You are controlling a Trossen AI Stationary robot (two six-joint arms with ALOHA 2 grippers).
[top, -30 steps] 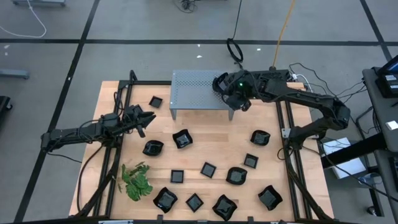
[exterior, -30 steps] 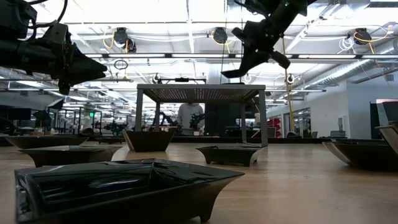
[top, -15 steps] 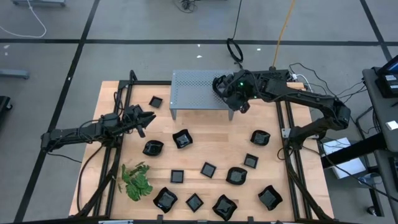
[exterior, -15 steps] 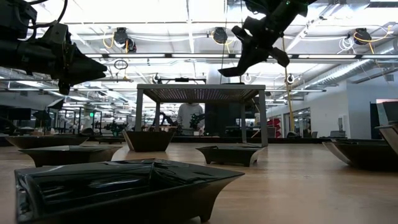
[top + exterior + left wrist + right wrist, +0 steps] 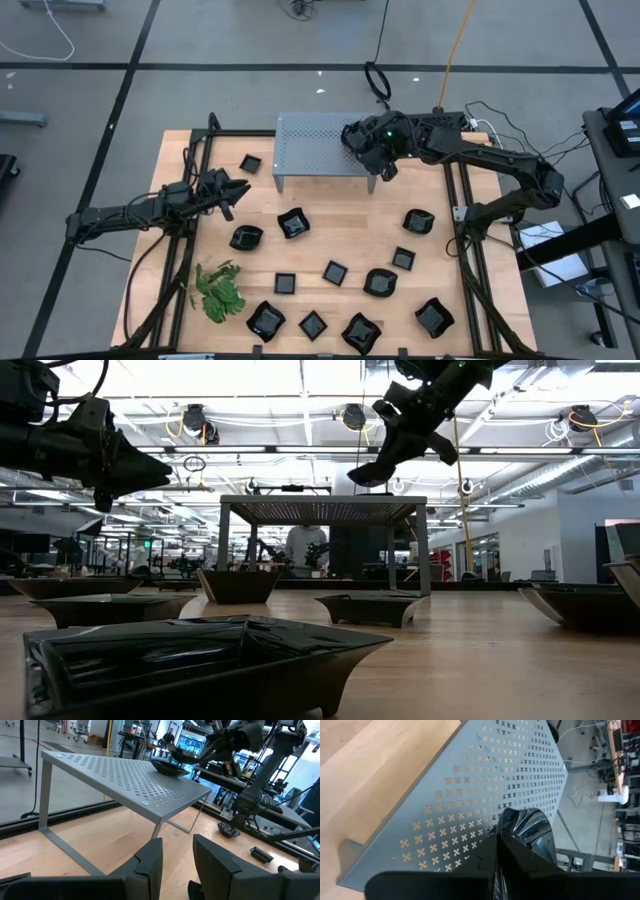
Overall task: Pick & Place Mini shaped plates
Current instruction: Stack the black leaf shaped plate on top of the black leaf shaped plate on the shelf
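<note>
A: The plate [image 5: 526, 831] in play is a glossy black wavy-edged one, pinched at its rim by the right gripper [image 5: 496, 851] and hanging over the right end of the perforated stand [image 5: 320, 143]. The left wrist view shows it [image 5: 170, 766] over the top, where another black plate already rests, either touching or held above; I can't tell which.

B: Grip state?

A: The right gripper's fingers are closed narrow on the plate's edge. The left gripper [image 5: 176, 860] is parked over the table's left side, pointed at the stand, fingers part open with nothing between them.

B: So this is the place step. How should it go?

A: My read: bring the plate down until its base sits flat on the stand top, then open. It's held by one edge, so releasing high lets it tip or skid on the metal. Keep it inboard of the stand's right edge.

B: And the exit?

A: Open fully and back out along the finger line before lifting, so a finger doesn't hook the wavy rim and drag it off.

B: The rest?

A: One other plate is already on the stand; the rest are scattered across the wooden table [image 5: 330, 240] in front of the stand, with one small square one [image 5: 251, 163] just left of the stand. The green sprig [image 5: 219, 290] at front left is well clear.
</note>
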